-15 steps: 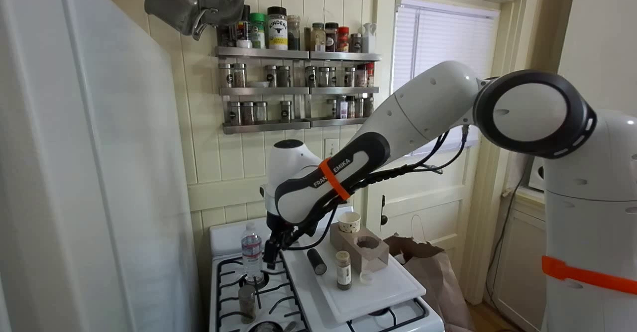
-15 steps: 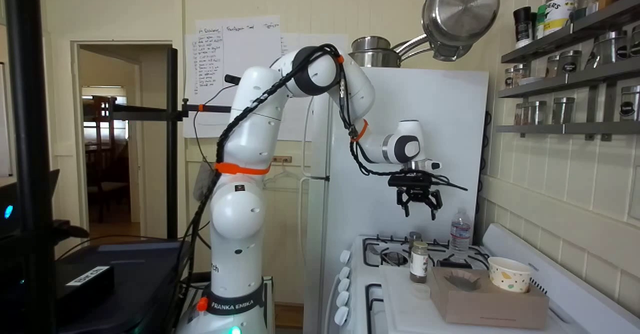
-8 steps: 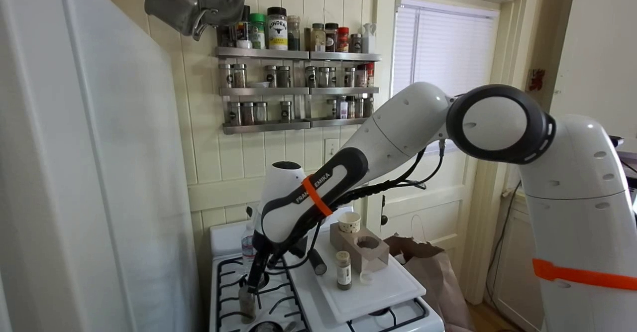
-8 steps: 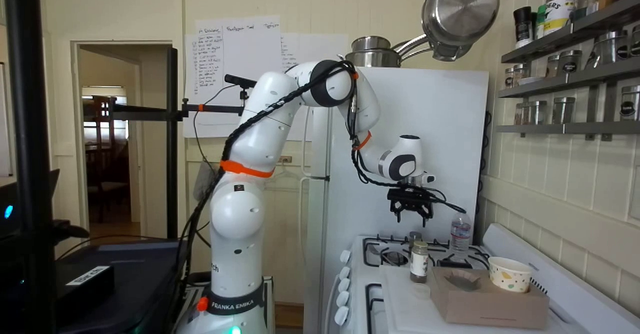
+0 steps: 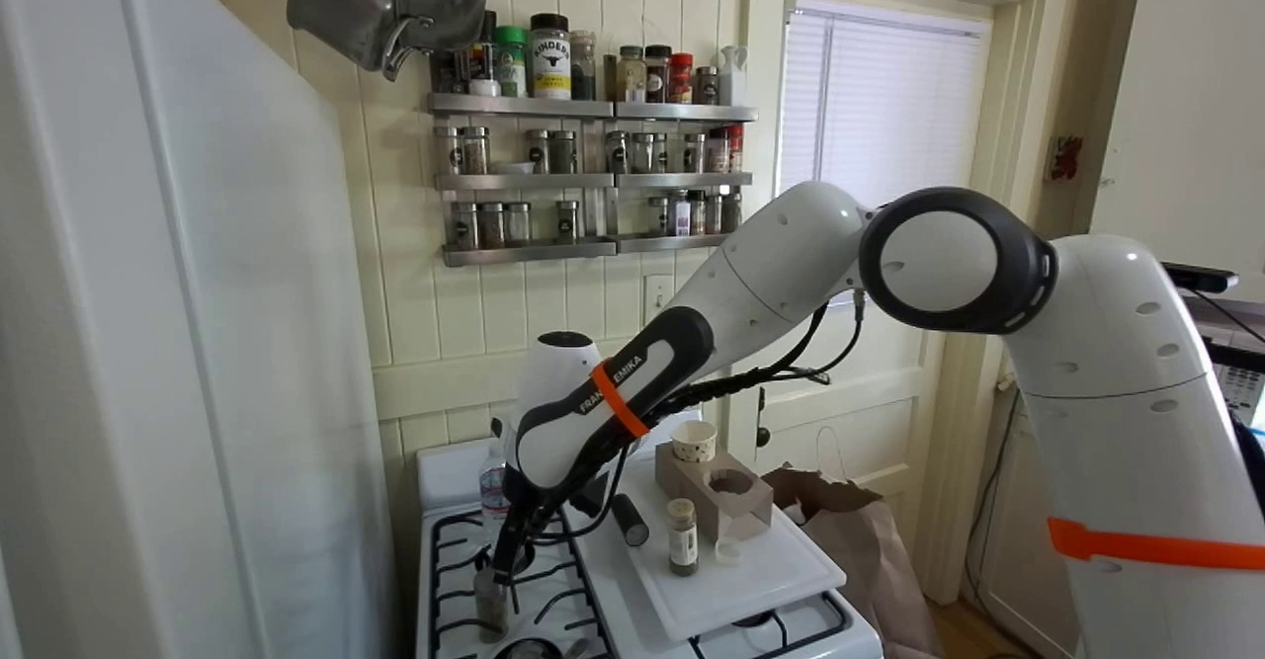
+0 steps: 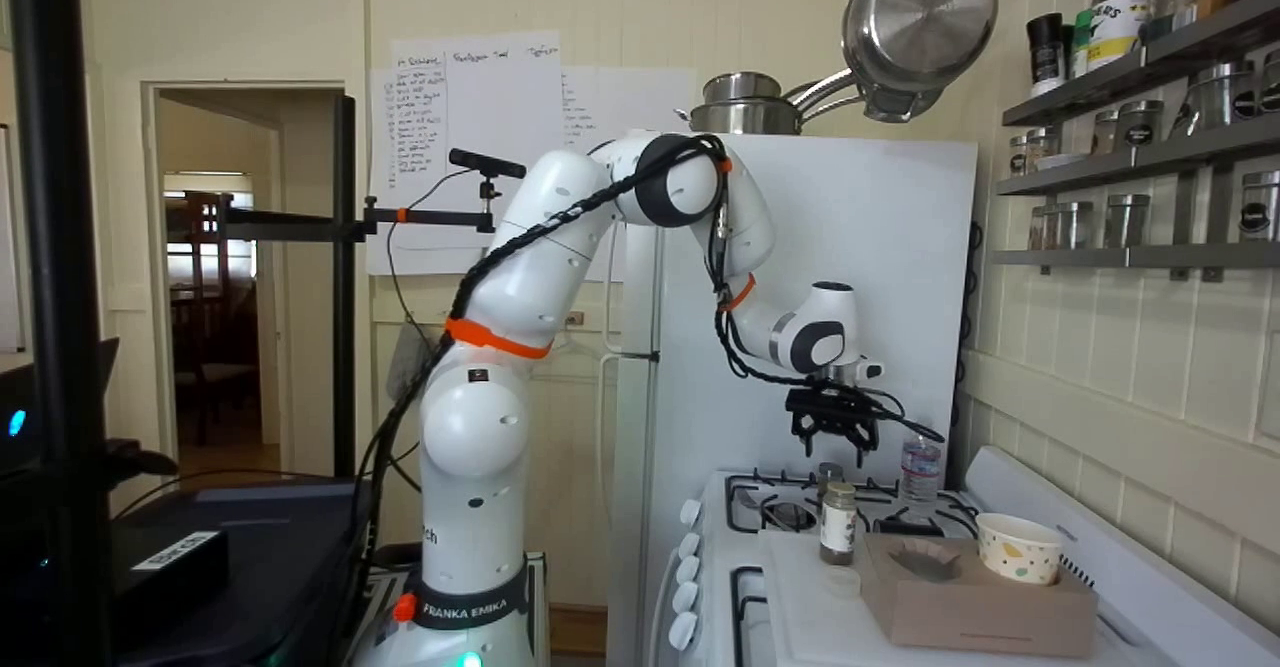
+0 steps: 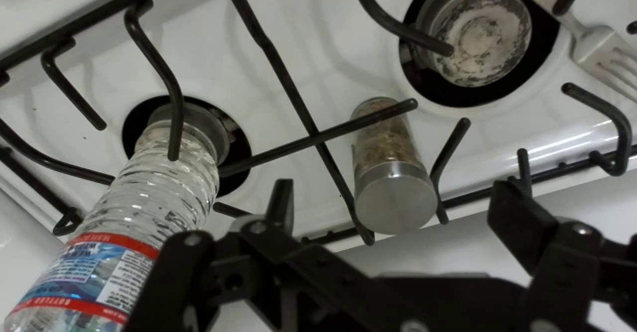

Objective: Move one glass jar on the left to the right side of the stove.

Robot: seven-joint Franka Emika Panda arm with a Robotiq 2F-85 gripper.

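Wrist view has the jaws spread, presumably to straddle the jar (image 7: pixel 391 167), standing among grate bars (image 7: pixel 314 139) (perhaps for flat footing).

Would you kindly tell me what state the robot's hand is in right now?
Hand: open, holding nothing; the wrist view shows a gap on either side of the clear cylindrical glass jar with the silver-grey lid.

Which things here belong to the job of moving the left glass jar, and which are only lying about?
Belonging to the job:
glass jar, upright
stove, whose right side is the goal
gripper, open

Only lying about, among others:
water bottle
fork
brown box
patterned bowl, on the box
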